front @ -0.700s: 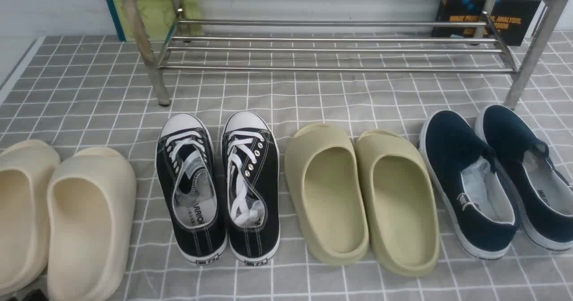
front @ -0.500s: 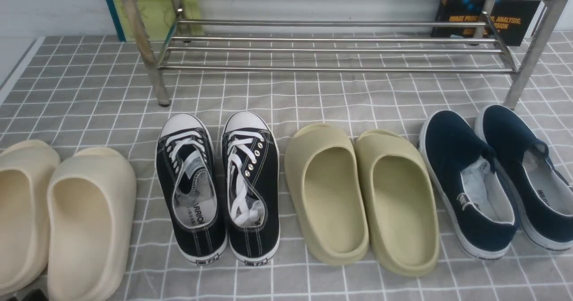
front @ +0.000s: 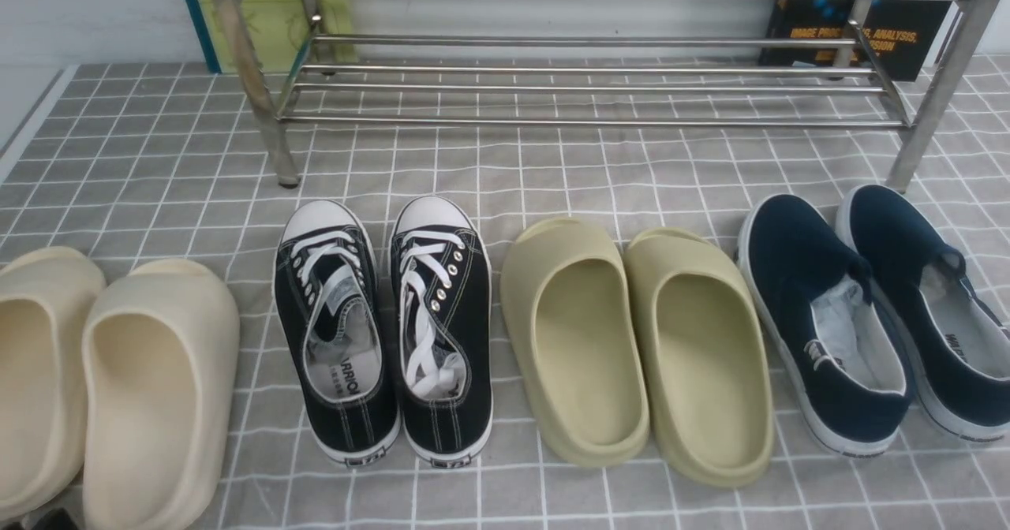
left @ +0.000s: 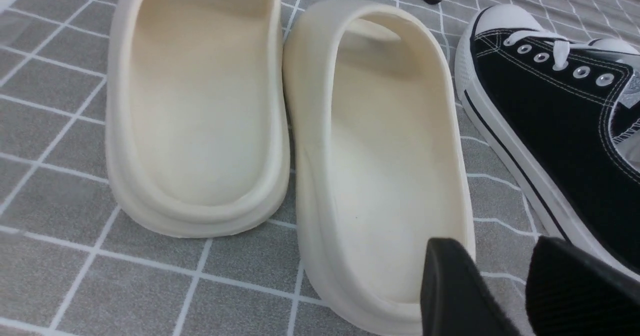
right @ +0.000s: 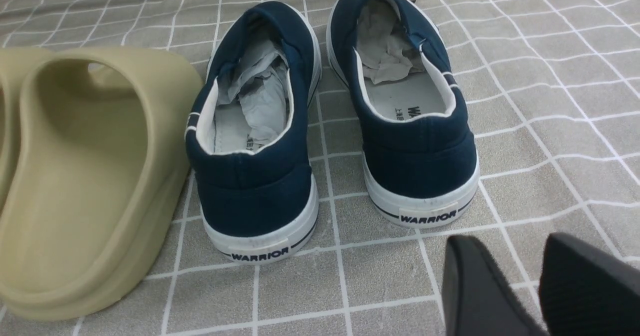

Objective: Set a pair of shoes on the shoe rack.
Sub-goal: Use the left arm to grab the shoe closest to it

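**Four pairs on the cloth, rack bare**

The shoe rack is shiny round metal tubing, long bars between upright legs. It stands on a grey cloth checked with thin white lines. In front of it are eight shoes in four pairs, heels toward the camera. The two black canvas sneakers (white laces, smooth white rubber toe caps) sit side by side near its left front leg, not on it. Left of them are two smooth, rounded cream foam slides. Right of them are two olive foam slides, then two navy slip-ons stuffed with crumpled paper, by the right front leg. The left gripper and the right gripper each show two black fingers parted, grasping nothing.
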{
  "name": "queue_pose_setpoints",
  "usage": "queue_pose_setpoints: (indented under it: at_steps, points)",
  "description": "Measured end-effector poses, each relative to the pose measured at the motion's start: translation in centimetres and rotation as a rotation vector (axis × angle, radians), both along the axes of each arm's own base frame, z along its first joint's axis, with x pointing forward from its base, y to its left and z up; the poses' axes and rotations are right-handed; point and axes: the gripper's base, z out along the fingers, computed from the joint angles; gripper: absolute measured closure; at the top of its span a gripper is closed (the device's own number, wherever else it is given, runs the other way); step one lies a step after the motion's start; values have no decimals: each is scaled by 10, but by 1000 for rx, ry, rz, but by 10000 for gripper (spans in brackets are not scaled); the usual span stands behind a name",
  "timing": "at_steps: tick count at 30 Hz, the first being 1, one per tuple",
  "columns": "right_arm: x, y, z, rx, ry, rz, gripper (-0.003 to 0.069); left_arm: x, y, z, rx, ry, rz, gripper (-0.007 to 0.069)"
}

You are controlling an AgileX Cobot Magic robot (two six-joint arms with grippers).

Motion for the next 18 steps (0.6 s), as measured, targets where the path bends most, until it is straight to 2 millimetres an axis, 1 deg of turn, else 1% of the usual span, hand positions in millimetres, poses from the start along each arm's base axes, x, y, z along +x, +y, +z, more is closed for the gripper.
queue_pose_setpoints:
  at_steps: [6, 18]
  points:
    - [0, 0, 0, 0, 0, 0, 420, 0, 1, 1, 18, -9, 1, 386]
    - [0, 0, 0, 0, 0, 0, 420, 1, -1, 4, -36, -52, -3, 386]
